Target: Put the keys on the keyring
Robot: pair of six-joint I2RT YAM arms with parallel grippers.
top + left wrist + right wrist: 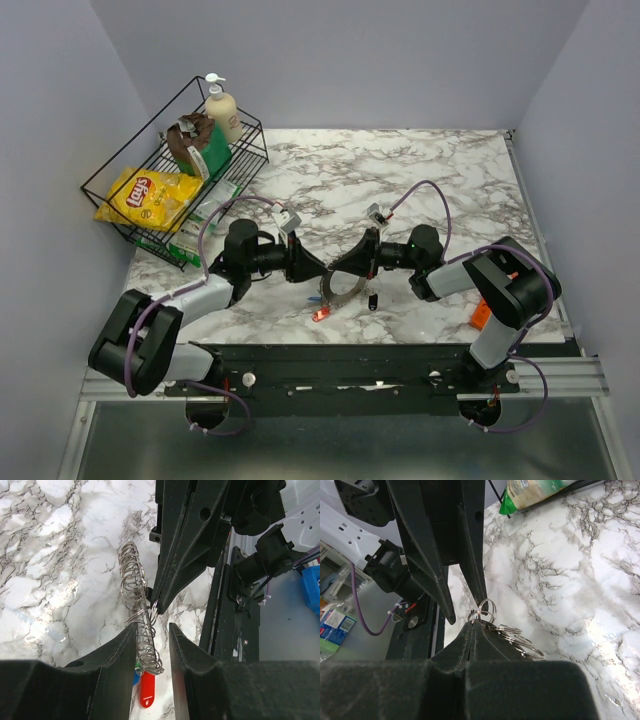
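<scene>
Left wrist, left end effector (152, 628) half-open astride keyring (131, 575); right end effector (156, 605) pinching it

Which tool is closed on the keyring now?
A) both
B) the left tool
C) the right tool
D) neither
C: the right tool is pinched shut on the keyring, while the left tool stands open around it.

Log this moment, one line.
left gripper: open, straddling silvery beaded metal keyring | right gripper: shut on keyring | red plastic-headed key: at keyring's end
</scene>
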